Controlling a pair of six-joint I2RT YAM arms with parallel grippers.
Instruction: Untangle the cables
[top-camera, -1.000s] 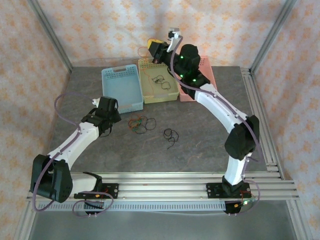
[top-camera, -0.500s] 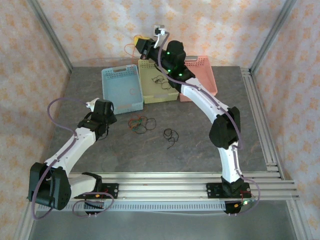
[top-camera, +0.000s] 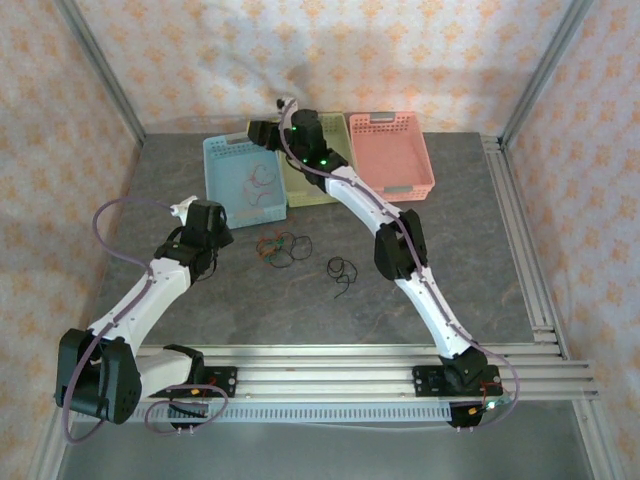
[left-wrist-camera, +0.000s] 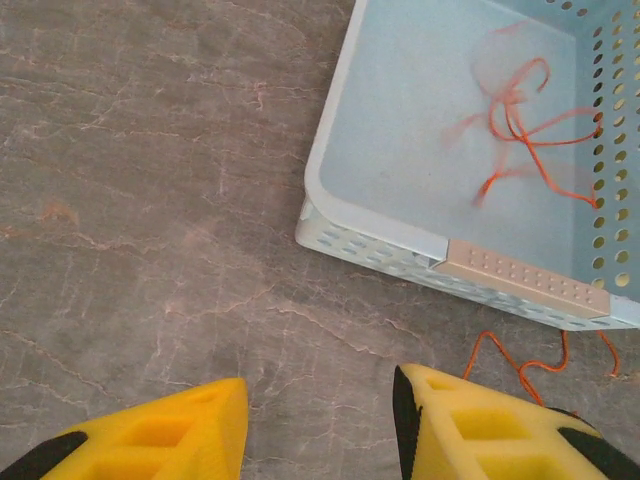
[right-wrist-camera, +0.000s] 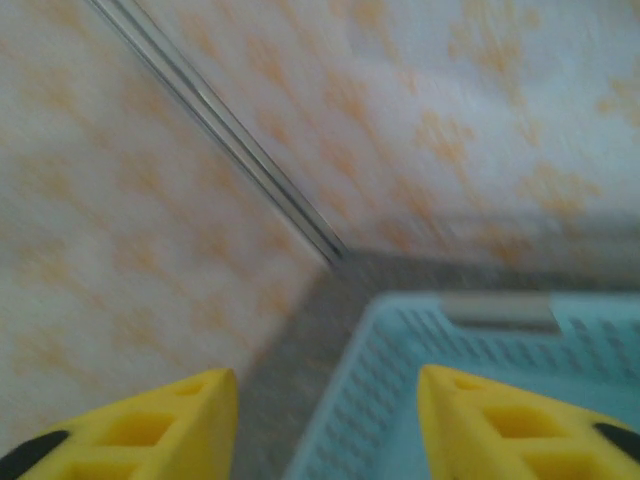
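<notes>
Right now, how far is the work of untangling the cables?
Done: one red-orange cable is alone in the blue basket. In hand: nothing; the right pincer hovers open over that basket, and the left pincer is open and empty beside it. To do: the tangled bundle of red-orange and black cables on the table, and a loose black cable near it.

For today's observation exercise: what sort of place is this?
Probably a robot test cell: a left arm and right arm bolted to an aluminium rail, with patterned screens enclosing the grey table.
</notes>
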